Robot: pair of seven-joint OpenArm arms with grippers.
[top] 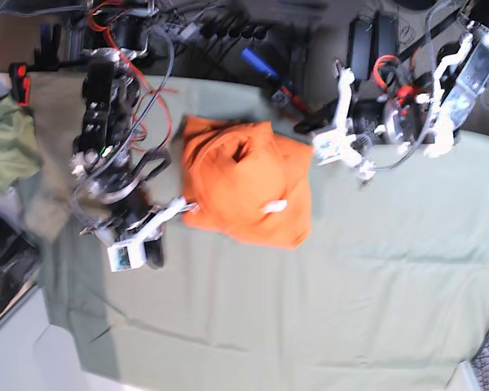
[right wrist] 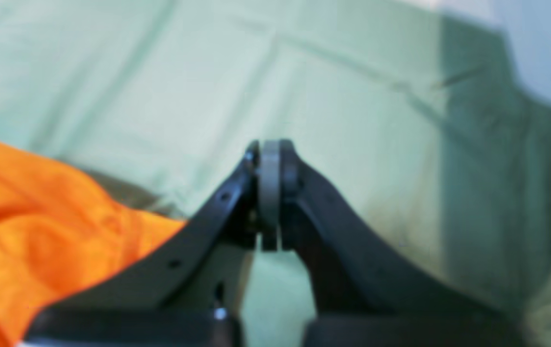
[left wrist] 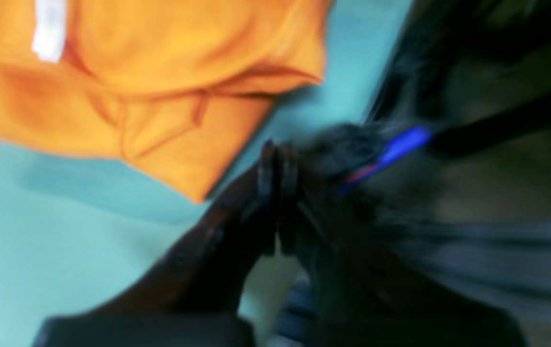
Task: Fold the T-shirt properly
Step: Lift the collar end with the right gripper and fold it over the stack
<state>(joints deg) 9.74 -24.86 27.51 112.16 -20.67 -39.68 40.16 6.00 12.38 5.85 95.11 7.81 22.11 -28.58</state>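
The T-shirt (top: 246, 181) is seen lying in a compact orange bundle on the upper middle of the table (top: 375, 293), which is draped in a pale green cloth; layers are doubled over one another and a small white label (top: 273, 207) is turned face up. No cloth is held by either arm. The fingers of the left gripper (left wrist: 278, 159) are pressed together just beside one corner of the bundle, and those of the right gripper (right wrist: 269, 161) are likewise closed on nothing, with the orange fabric lying low at that camera's left.

The folding appears to be at or near its end, both arms being clear of the garment; whether the result is tidy enough is a matter of judgement. If another fold is wanted, the fingers would first have to be parted and an edge taken up on each side.

The stacked hems and the label are shown closely, though blurred, only in the left wrist view. The bare cloth beyond the right gripper is shown by the right wrist view and the base view. An olive green garment (top: 6, 151) at the table's edge and the cabling (top: 228, 37) behind are given by the base view alone.
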